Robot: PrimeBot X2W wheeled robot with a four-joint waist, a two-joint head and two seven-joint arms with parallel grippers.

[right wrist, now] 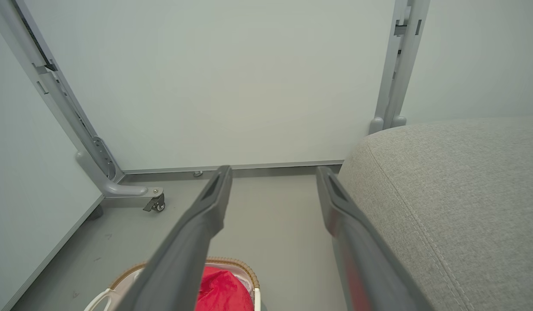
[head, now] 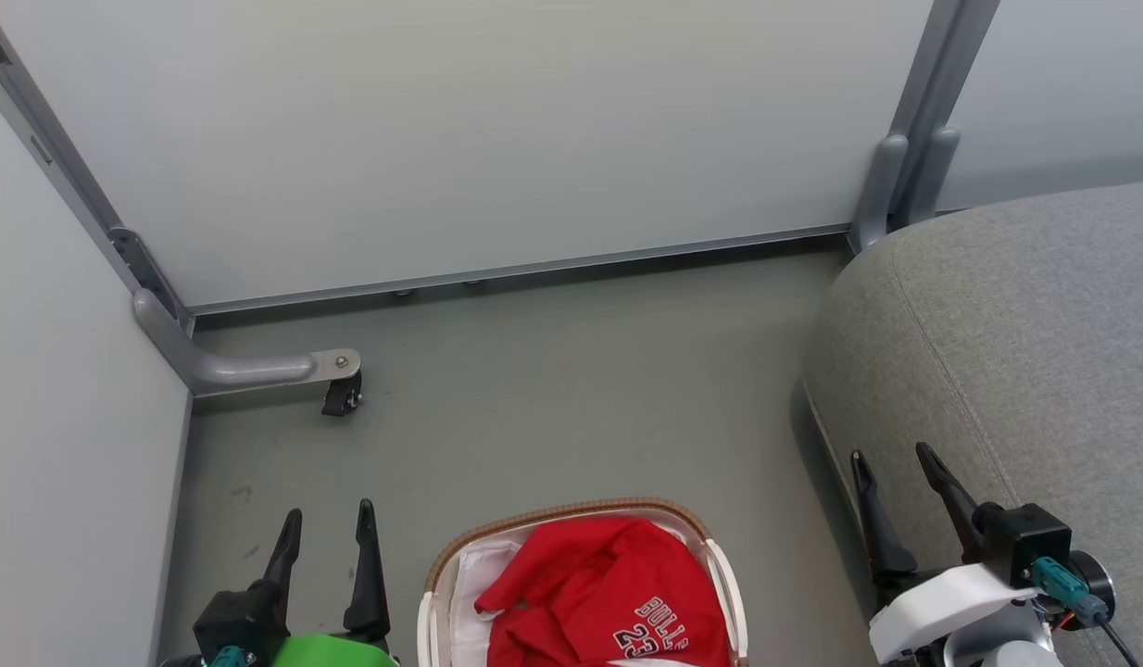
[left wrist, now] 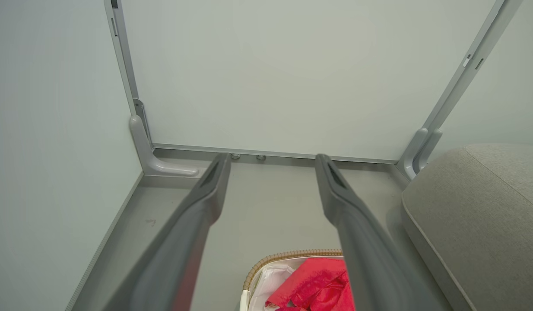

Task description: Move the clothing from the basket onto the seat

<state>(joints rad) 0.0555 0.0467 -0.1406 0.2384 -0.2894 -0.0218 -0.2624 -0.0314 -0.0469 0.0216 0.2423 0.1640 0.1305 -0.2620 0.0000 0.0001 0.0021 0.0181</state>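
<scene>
First pickup pending: bright red sports clothing (head: 599,593) lies in the white, brown-rimmed plastic basket (head: 571,511); left gripper (head: 331,509) and right gripper (head: 889,452) gape empty. Next: dip down, pinch it

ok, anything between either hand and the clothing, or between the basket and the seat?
Nothing visible. The clothing lies uncovered on top in the basket, with the open left hand just to its left and the open right hand beside the seat. Grey floor separates basket from seat.
</scene>
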